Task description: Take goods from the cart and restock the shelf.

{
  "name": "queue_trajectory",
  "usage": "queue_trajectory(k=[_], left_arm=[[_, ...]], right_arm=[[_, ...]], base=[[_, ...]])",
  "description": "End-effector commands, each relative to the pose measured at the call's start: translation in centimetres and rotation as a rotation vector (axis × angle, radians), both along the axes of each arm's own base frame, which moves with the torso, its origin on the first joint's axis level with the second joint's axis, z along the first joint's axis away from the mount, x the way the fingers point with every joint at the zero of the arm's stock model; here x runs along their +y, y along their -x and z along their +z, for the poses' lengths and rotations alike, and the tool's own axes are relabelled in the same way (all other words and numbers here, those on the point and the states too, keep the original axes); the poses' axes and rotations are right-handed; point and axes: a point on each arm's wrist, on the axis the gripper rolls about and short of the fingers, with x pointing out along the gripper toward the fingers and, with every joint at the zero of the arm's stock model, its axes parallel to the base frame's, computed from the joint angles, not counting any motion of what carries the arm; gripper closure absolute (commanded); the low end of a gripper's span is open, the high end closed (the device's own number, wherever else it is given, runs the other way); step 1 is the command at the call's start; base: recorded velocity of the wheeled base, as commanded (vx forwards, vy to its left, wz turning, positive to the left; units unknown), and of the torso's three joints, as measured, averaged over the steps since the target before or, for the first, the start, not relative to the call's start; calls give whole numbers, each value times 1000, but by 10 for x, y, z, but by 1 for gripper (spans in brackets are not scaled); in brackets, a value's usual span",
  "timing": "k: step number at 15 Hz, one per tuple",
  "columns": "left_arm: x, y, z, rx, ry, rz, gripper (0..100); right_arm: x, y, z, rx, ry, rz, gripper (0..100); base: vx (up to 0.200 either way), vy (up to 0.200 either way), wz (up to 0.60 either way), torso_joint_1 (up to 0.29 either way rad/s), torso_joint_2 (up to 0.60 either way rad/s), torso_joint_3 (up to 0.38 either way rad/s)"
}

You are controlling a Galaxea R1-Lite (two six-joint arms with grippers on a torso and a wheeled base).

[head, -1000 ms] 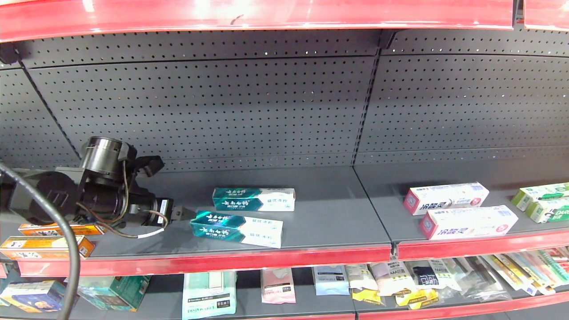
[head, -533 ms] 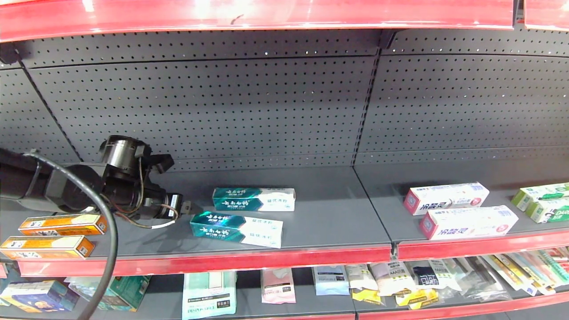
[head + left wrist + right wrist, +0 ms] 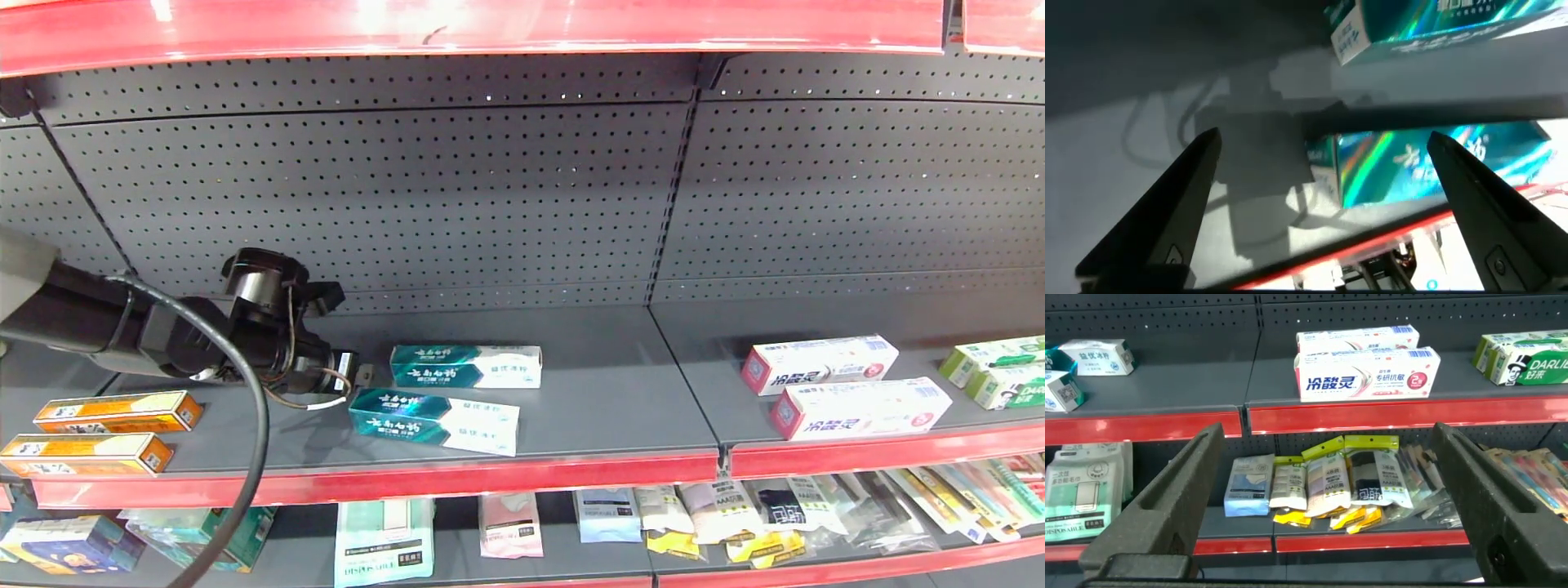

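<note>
Two teal-and-white toothpaste boxes lie flat on the grey shelf (image 3: 604, 384), one at the back (image 3: 465, 366) and one nearer the red front edge (image 3: 434, 420). My left gripper (image 3: 362, 376) hovers low over the shelf just off their left ends, level with the gap between them. In the left wrist view it (image 3: 1323, 140) is open, its fingers (image 3: 1167, 220) spread wide with nothing held; the front box (image 3: 1413, 163) and the back box (image 3: 1429, 24) lie just beyond the tips. My right gripper (image 3: 1327, 431) is open and empty, facing the shelf front.
Two orange boxes (image 3: 118, 411) lie at the shelf's left end. Red-and-white boxes (image 3: 861, 407) and green boxes (image 3: 992, 353) fill the right bay. Packets (image 3: 718, 510) lie on the lower shelf. A pegboard wall (image 3: 490, 204) backs the shelf, under an upper shelf.
My left arm has slid rightward along the shelf, bringing the gripper up to the left ends of the teal boxes. The boxes have stayed put.
</note>
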Motion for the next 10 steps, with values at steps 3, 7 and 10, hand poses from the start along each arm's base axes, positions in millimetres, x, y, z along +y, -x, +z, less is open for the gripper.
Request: queue_trajectory(k=[3,7,10], left_arm=[[-4,-5,-9,15,-31,11,0],[-6,-7,-14,26,-50,18,0],[-8,-6,-13,24,-50,11,0]], right_arm=[[0,0,0,1,0,1,0],[0,0,0,1,0,1,0],[0,0,0,1,0,1,0]], base=[[0,0,0,0,0,0],[0,0,0,0,0,0],[0,0,0,0,0,0]])
